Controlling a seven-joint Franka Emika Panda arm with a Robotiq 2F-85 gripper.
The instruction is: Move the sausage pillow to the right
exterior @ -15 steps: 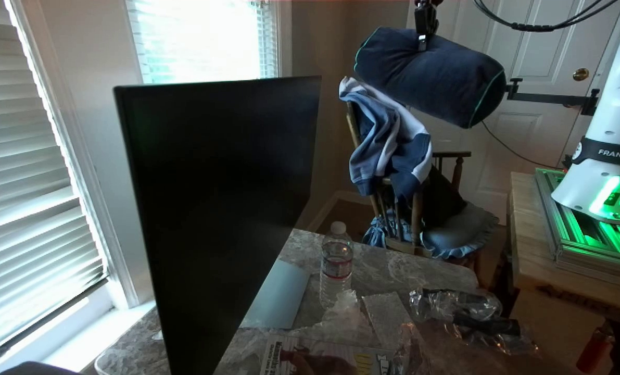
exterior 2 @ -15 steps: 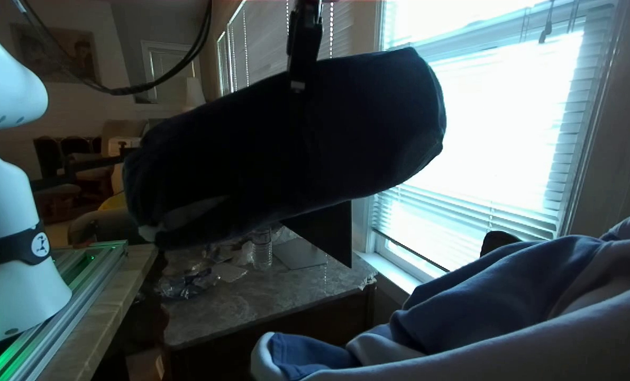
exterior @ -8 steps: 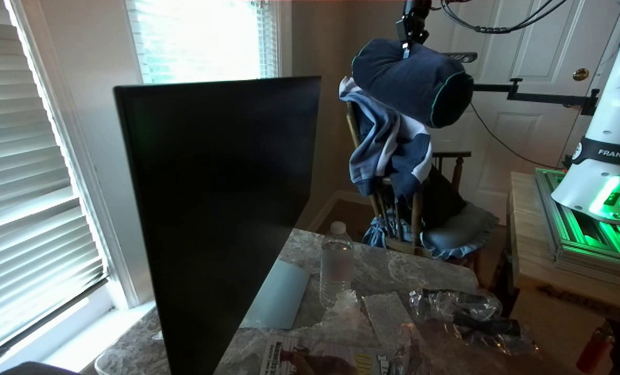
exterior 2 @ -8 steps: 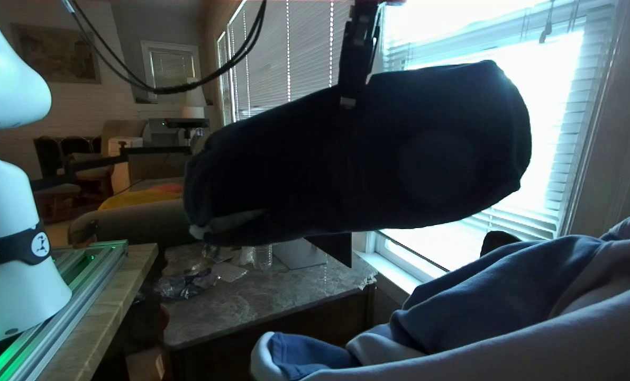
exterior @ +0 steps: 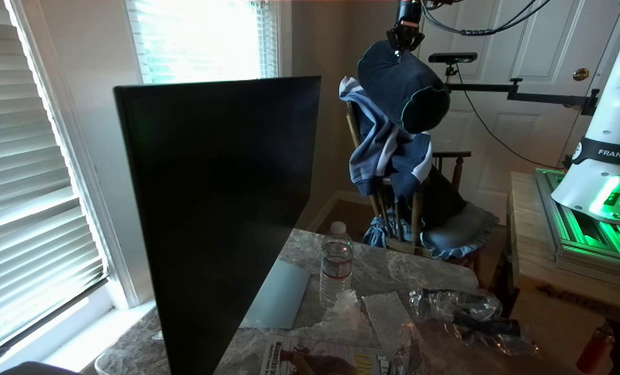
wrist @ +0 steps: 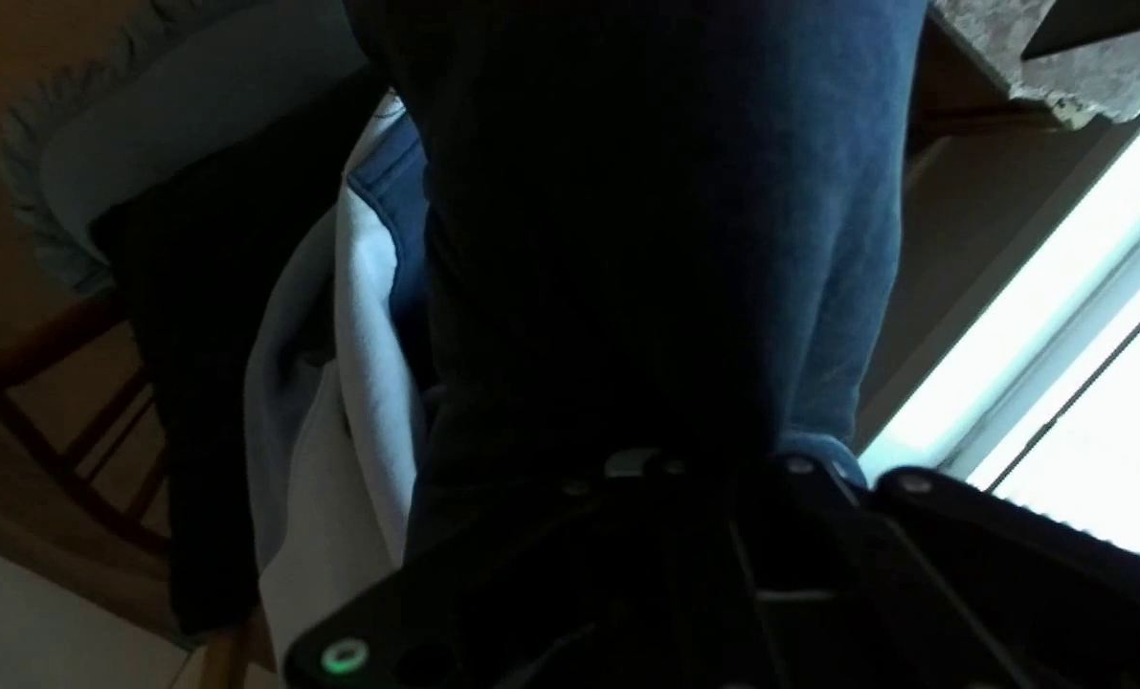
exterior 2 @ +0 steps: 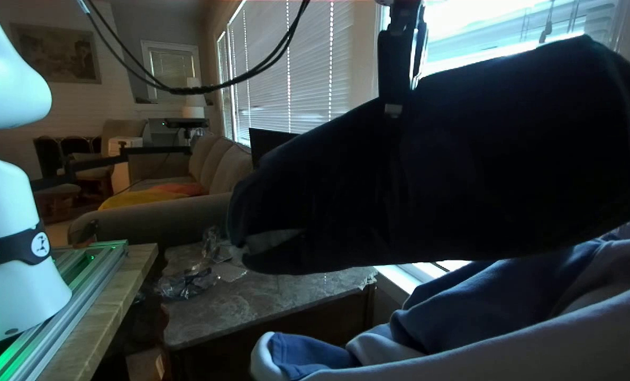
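The sausage pillow is a dark navy cylinder with thin green piping. It hangs in the air in both exterior views (exterior: 393, 83) (exterior 2: 463, 169), and fills the upper middle of the wrist view (wrist: 646, 239). My gripper holds it from above, with the fingertips pinching its upper side in both exterior views (exterior: 397, 52) (exterior 2: 395, 108). In the wrist view the gripper (wrist: 699, 469) is dark at the bottom, and the fingertips are sunk in the fabric and hard to make out. The pillow hangs tilted, one end lower, above and close to the chair back.
A wooden chair (exterior: 417, 221) with a blue and white sweatshirt (exterior: 390, 140) stands below the pillow. A marbled table (exterior: 393, 265) holds a large monitor (exterior: 221, 208), a water bottle (exterior: 336, 265) and plastic wrapping (exterior: 460, 307). A camera (exterior: 453, 58) sits on an arm beyond.
The gripper has carried the pillow away from the robot base, towards the chair with the sweatshirt. The pillow has also swung round, with one end now facing a camera more.
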